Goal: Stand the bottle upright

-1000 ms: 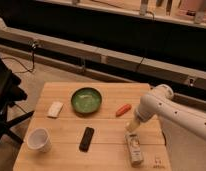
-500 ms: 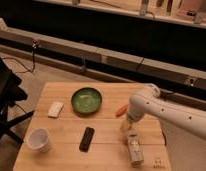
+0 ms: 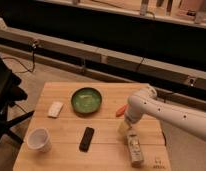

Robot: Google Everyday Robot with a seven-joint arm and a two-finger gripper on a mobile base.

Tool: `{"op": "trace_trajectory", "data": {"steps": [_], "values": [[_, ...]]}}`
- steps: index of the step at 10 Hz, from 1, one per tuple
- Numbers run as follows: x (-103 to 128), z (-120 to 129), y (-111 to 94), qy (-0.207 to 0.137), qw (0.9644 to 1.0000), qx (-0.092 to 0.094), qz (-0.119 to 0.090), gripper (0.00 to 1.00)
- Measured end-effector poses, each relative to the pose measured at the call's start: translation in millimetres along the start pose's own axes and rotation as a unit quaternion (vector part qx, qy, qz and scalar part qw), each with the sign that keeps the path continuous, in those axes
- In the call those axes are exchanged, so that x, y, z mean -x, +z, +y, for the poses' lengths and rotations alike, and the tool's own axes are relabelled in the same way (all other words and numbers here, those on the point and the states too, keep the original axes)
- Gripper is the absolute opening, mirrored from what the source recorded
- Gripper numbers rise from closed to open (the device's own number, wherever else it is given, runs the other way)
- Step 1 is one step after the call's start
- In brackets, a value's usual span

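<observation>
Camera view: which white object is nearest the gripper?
The bottle, lying flat at right front; the gripper hangs over its far end. The cup and white pad sit far left.

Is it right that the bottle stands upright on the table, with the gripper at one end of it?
No: the camera view shows the bottle lying on its side on the table, with the gripper at one end of it.

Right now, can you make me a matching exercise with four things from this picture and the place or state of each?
1 bottle
2 bowl
3 paper cup
4 gripper

A green, middle of the table's far half
B low at the bottle's far end
C lying on its side near the right edge
D upright at the front left corner

Pairs: 1-C, 2-A, 3-D, 4-B.
</observation>
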Motion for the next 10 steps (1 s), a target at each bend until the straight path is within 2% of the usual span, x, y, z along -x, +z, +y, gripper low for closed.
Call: {"op": "trace_trajectory", "data": {"steps": [6, 7, 10], "values": [[-14.7, -3.0, 23.8, 0.023, 0.9992, 0.022, 0.026, 0.79], [-16.9, -1.7, 25.6, 0.022, 0.9991, 0.021, 0.029, 0.75], [-18.0, 2.3, 25.1, 0.009, 0.9994, 0.014, 0.031, 0.39]]}}
